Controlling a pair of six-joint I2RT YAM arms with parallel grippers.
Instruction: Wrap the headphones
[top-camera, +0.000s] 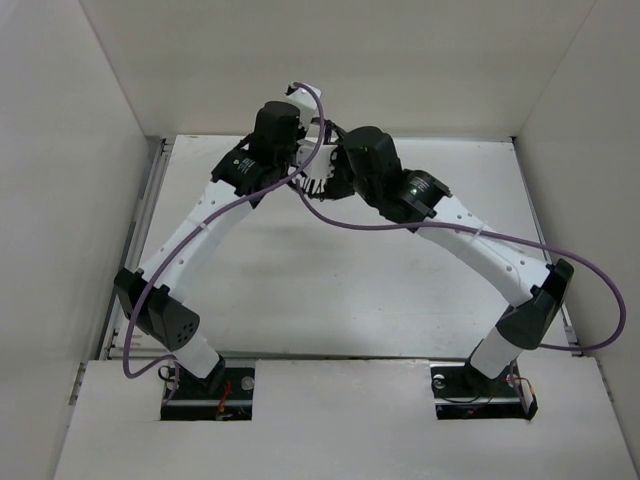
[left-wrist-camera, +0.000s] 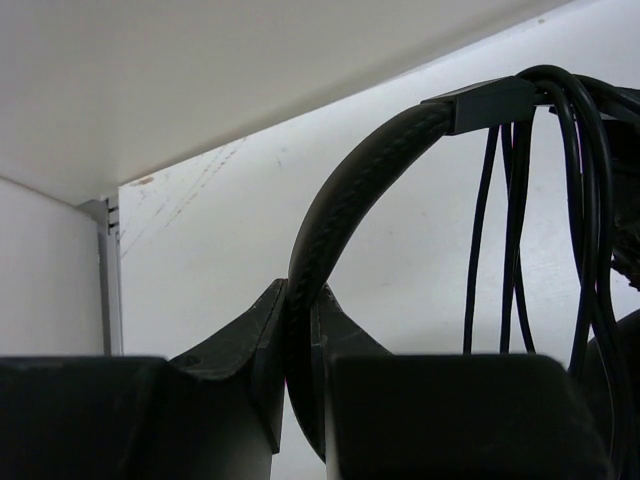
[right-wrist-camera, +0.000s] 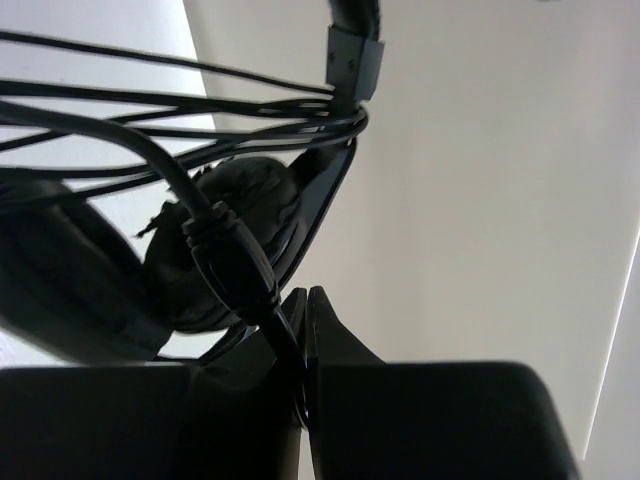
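The headphones (left-wrist-camera: 335, 195) hang between the 2 grippers toward 12 o'clock of the table (top-camera: 330, 300). They look lifted clear of it, though the overhead view shows almost nothing of them. The set is black. A thin padded headband with a stitched texture arcs up to a squared slider (left-wrist-camera: 490, 103), and padded earcups (right-wrist-camera: 60, 270) crowd the 9 o'clock side of the right wrist view. The thin black cable (left-wrist-camera: 585, 200) is looped several times over the band beside the slider, and in the left wrist view its strands hang toward 6 o'clock.

The left gripper (left-wrist-camera: 298, 335) is clamped on the lower headband, probably as a fixed anchor so the frame cannot swing. The right gripper (right-wrist-camera: 303, 330) is pinched fully closed on the cable just below its thick strain relief (right-wrist-camera: 235, 262). That grip likely lets the free end be carried round for another turn or tucked in. A purple arm cable (top-camera: 560, 245) trails at 3 o'clock, away from the work.
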